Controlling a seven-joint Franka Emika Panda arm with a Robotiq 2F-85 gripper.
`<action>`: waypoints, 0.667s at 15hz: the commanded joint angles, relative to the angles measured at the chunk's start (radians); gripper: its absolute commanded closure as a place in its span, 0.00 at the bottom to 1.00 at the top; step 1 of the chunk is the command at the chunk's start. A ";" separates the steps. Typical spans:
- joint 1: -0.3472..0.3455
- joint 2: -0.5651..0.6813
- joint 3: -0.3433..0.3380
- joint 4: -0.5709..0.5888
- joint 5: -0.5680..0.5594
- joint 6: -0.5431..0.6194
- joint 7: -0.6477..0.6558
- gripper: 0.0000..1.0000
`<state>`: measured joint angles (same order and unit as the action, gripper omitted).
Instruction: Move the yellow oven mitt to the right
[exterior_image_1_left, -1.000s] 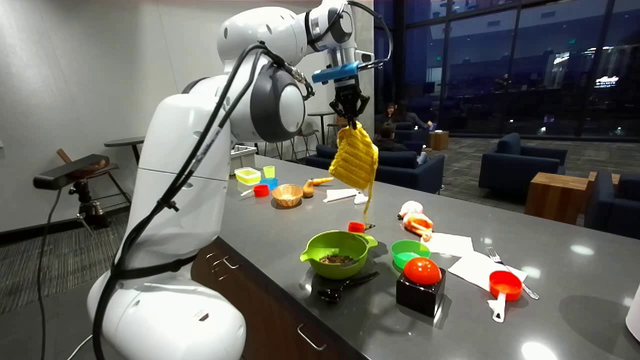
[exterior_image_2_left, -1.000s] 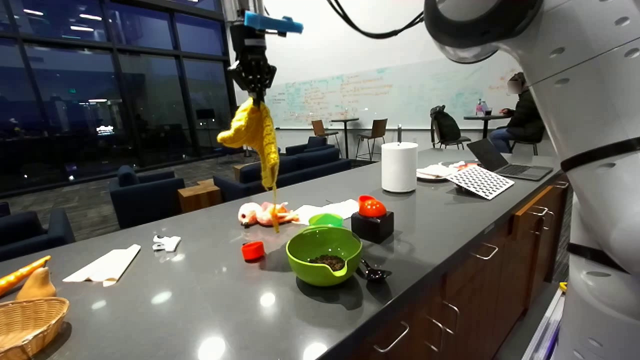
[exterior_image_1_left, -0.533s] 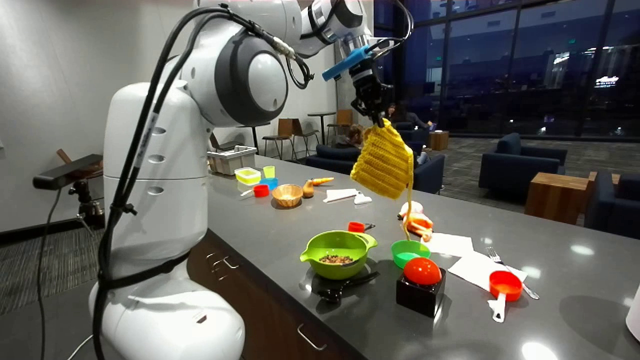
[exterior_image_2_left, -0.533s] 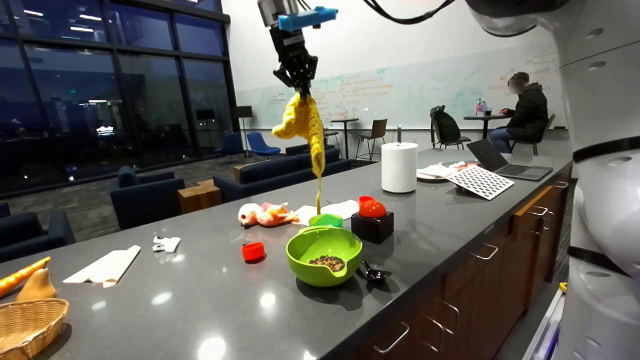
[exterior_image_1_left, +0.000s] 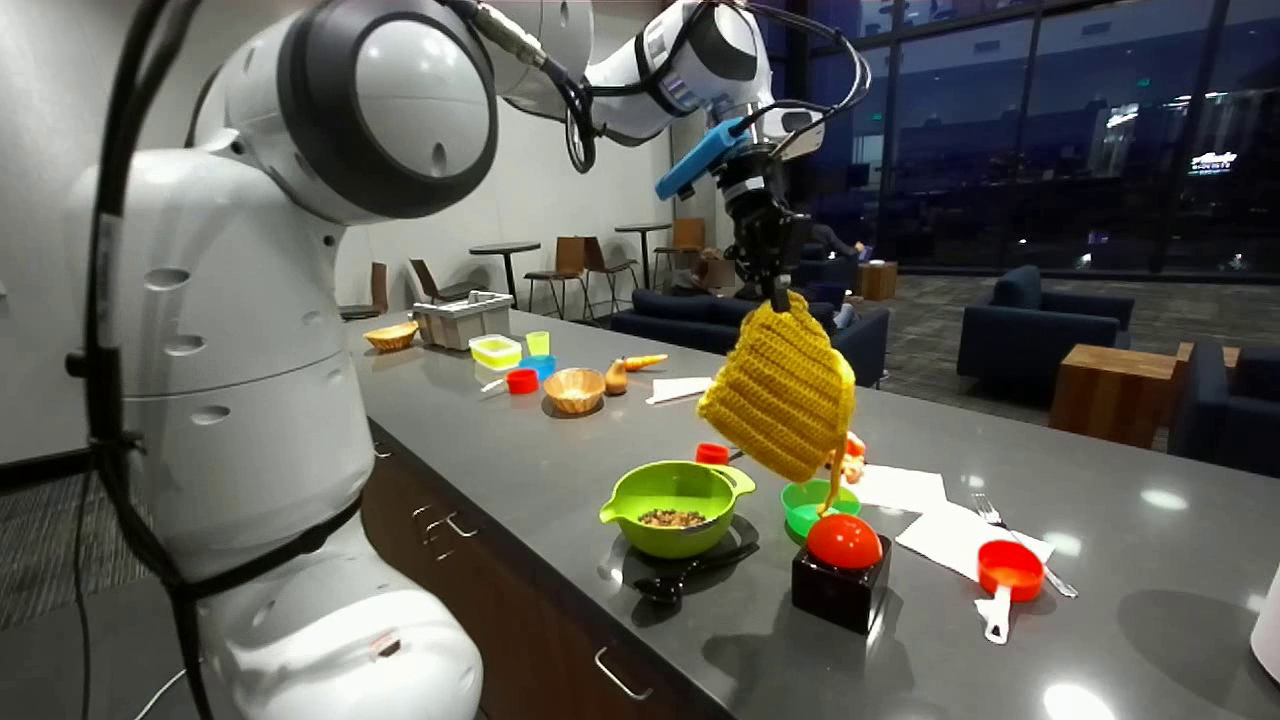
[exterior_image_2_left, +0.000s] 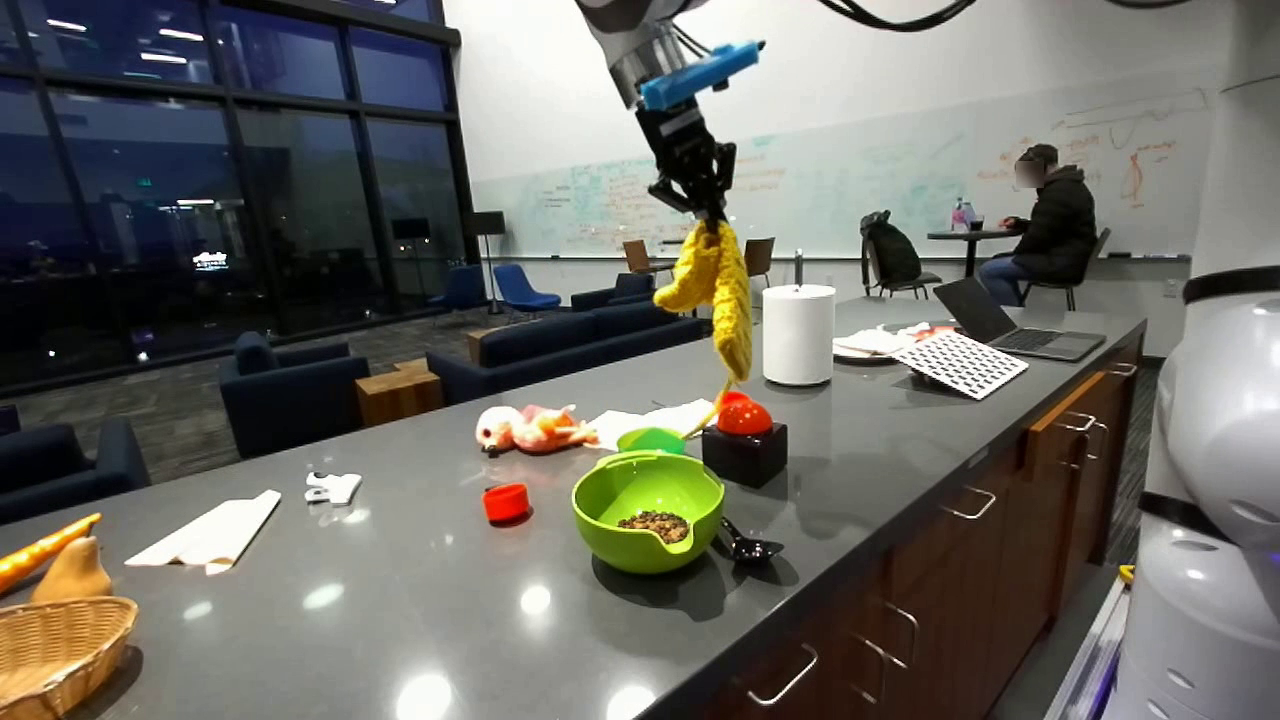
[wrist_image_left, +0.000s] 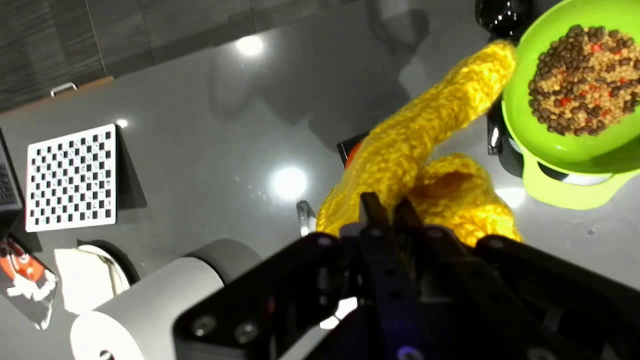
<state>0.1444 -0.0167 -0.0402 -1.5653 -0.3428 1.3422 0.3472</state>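
So your one gripper (exterior_image_1_left: 780, 298) is clamped on one mitt (exterior_image_1_left: 775, 395), yellow ribbed knit, hanging over the counter (exterior_image_1_left: 560, 470). From it in an exterior view, you've got one round lime bowl (exterior_image_1_left: 675, 544) seven-ish o'clock, one glossy red ball (exterior_image_1_left: 845, 541) on a square black box (exterior_image_1_left: 838, 598) at five, plus three red cups (exterior_image_1_left: 1013, 588).
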 joint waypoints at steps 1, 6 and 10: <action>-0.057 -0.169 0.032 -0.198 0.004 -0.032 0.077 0.98; -0.117 -0.290 0.041 -0.373 0.005 -0.046 0.102 0.98; -0.138 -0.321 0.044 -0.485 0.042 0.028 0.110 0.98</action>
<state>0.0327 -0.2901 -0.0178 -1.9569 -0.3279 1.3090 0.4350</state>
